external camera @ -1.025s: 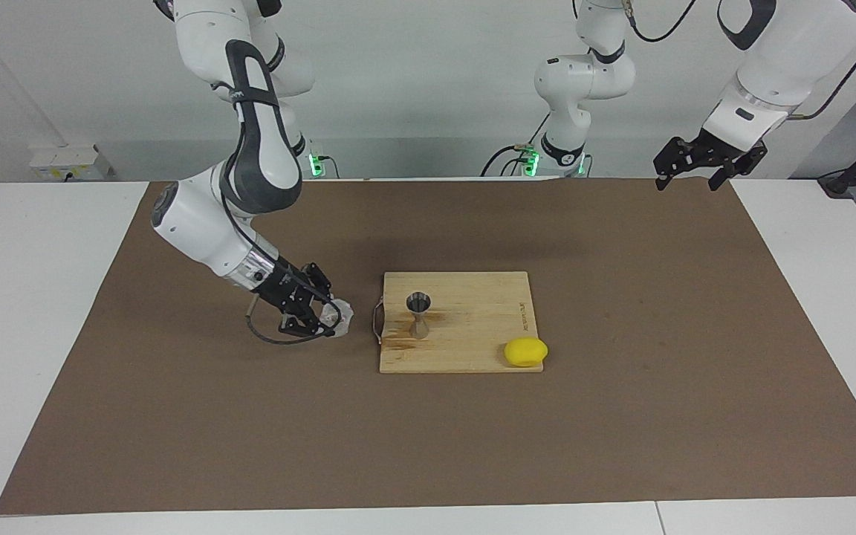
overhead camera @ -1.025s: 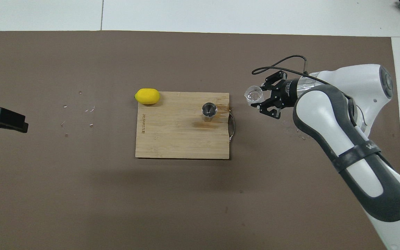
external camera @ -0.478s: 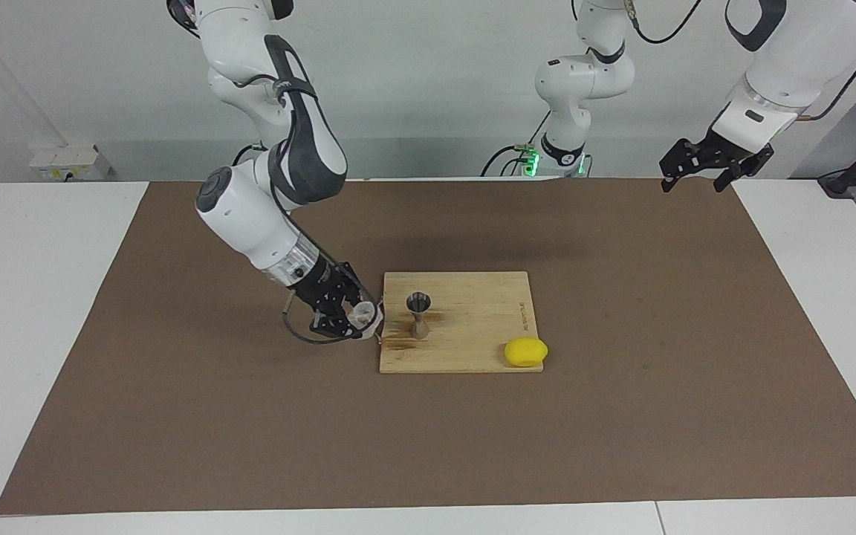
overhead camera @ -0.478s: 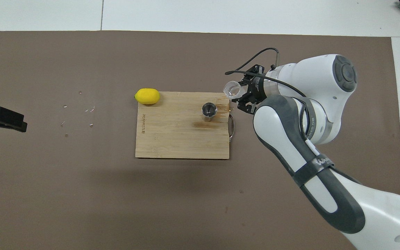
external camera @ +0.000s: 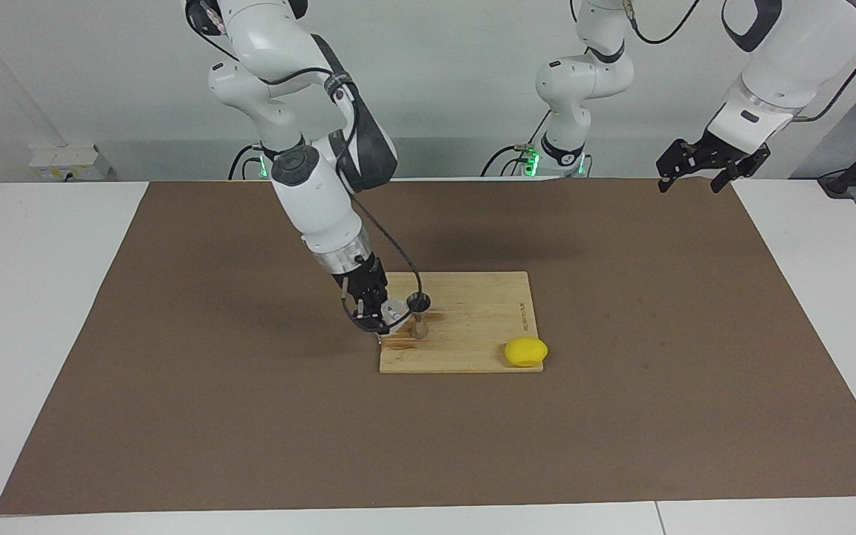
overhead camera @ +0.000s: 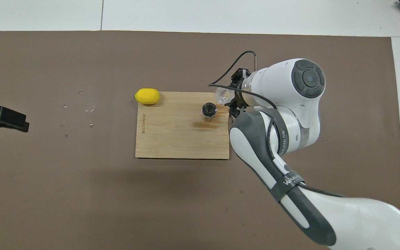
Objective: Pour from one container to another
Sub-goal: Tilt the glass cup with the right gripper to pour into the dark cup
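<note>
Brown matting (external camera: 175, 416) covers the white table; a wooden cutting board (external camera: 472, 349) lies at its centre. On the board, toward the right arm's end, stands the steel jigger (external camera: 419, 315), upright. The right gripper (external camera: 382, 316) hangs over that end of the board, pinching the clear cup (external camera: 397, 310), which is tilted just beside the jigger's rim. A yellow lemon (external camera: 525, 351) rests at the board's corner toward the left arm's end. The left gripper (external camera: 699, 167) waits, fingers spread, well apart from the board.
</note>
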Tool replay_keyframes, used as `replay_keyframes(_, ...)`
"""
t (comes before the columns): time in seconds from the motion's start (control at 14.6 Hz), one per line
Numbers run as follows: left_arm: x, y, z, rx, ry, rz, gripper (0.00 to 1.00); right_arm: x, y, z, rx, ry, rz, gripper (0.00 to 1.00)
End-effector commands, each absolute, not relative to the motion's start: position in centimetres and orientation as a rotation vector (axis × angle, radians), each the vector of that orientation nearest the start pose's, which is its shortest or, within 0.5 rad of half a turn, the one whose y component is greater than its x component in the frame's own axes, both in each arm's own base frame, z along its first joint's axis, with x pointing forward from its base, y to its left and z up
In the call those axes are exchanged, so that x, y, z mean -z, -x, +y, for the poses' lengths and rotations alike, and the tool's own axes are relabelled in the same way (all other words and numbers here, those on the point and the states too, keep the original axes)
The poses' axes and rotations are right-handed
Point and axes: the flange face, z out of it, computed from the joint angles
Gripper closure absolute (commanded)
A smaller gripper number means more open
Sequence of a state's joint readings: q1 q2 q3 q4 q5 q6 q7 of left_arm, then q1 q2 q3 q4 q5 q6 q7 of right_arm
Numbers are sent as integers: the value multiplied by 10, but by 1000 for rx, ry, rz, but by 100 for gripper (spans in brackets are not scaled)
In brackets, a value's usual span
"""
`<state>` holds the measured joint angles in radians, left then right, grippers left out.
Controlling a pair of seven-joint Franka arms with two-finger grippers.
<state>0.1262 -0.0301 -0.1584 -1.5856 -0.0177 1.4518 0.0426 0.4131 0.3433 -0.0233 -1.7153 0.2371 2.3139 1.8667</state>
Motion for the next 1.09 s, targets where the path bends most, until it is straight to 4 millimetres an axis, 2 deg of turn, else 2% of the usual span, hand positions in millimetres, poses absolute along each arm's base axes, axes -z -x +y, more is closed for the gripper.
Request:
replay_keyframes(0.0, -629, -534, -20, -175, 3154, 131, 0, -416, -624, 264, -19, 2018, 2049, 100)
replay_keyframes(0.2, -622, -532, -23, -170, 3153, 132, 0, -417, -618, 272, 28, 2096, 2022, 100)
replay_keyframes(0.48, -623, -531, -23, -170, 3153, 133, 0, -417, -611, 284, 86, 2171, 1987, 100)
replay_keyframes(0.68, -622, -533, -16, -165, 3155, 116, 0, -427, -613, 286, 132, 2179, 1983, 100)
replay_keyframes(1.02, -622, -533, -20, -165, 3154, 128, 0, -432, -602, 307, 228, 2304, 1927, 100)
